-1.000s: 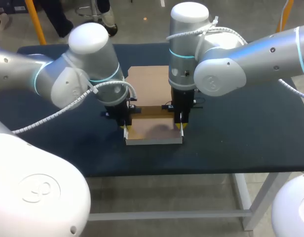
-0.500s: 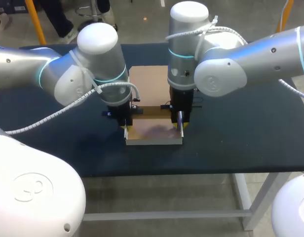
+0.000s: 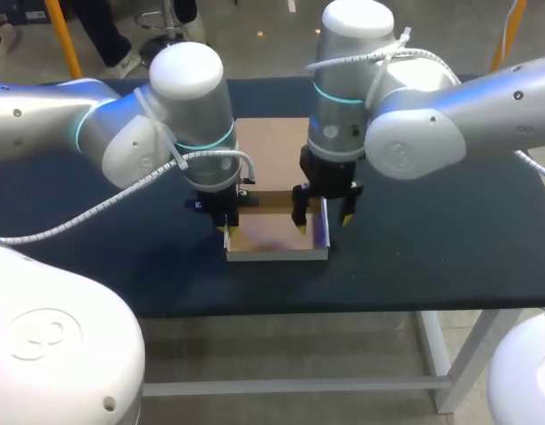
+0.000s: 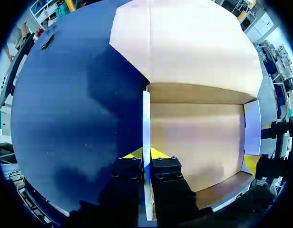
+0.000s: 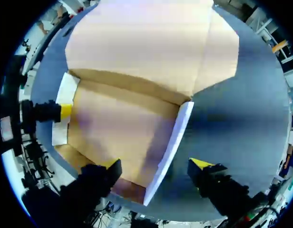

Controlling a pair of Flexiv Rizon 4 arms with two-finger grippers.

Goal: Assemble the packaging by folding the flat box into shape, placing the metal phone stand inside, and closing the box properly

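The cardboard box (image 3: 274, 241) stands open on the dark table, its lid flap (image 3: 268, 146) lying flat behind it. My left gripper (image 3: 226, 228) is shut on the box's left wall (image 4: 146, 128), with one yellow tip on each side of it (image 4: 147, 154). My right gripper (image 3: 324, 221) is open, its fingers astride the right wall (image 5: 171, 142) without touching it (image 5: 156, 165). One finger hangs inside the box and the other outside. The inside of the box (image 4: 194, 137) is bare. No metal phone stand shows in any view.
The dark blue table top (image 3: 432, 230) spreads out on both sides of the box. The table's front edge (image 3: 343, 305) runs close to the box's front wall. Both arms crowd the space above the box.
My right gripper has opened and let go of the box's right wall, rising a little and shifting right. The left arm has edged right, with its gripper still shut on the left wall.
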